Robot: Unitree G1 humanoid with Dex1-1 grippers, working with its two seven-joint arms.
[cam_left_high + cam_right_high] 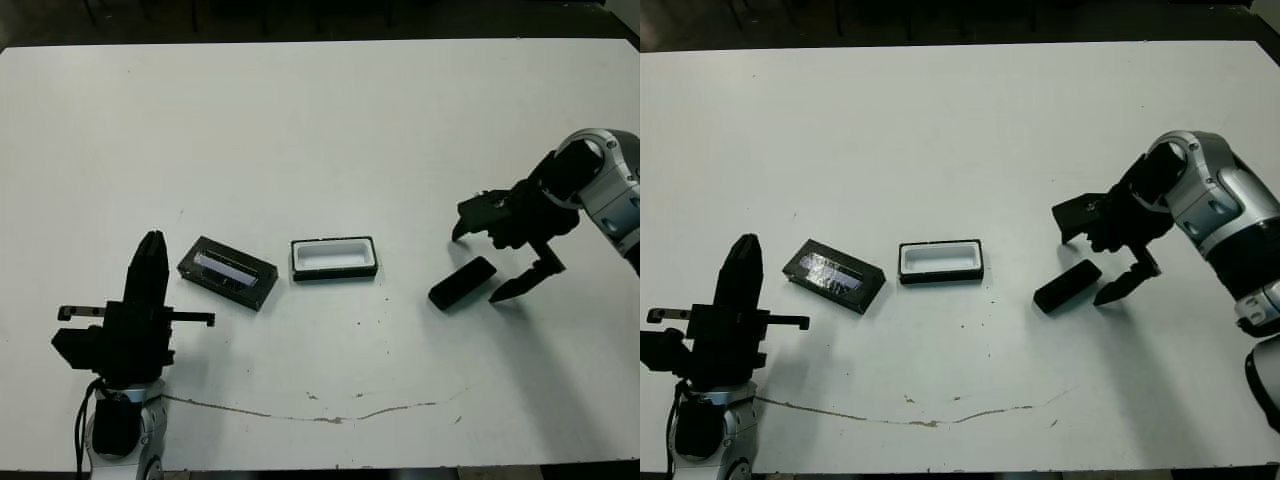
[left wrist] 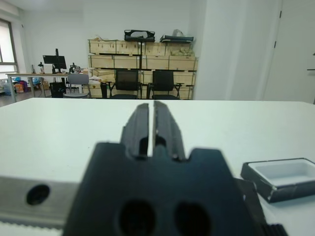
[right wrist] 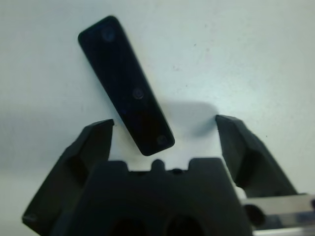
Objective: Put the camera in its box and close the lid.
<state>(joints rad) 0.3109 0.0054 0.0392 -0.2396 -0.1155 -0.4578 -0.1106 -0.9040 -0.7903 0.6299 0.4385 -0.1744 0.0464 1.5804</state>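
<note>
While right tool (image 1: pixel 505 265) gapes, camera (image 1: pixel 462 283) seemingly untouched.

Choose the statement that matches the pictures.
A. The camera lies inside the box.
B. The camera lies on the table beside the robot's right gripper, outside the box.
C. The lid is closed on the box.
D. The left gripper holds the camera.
B: the camera lies flat on the table by the open right gripper, while the box sits empty and the lid lies apart beside it.
</note>
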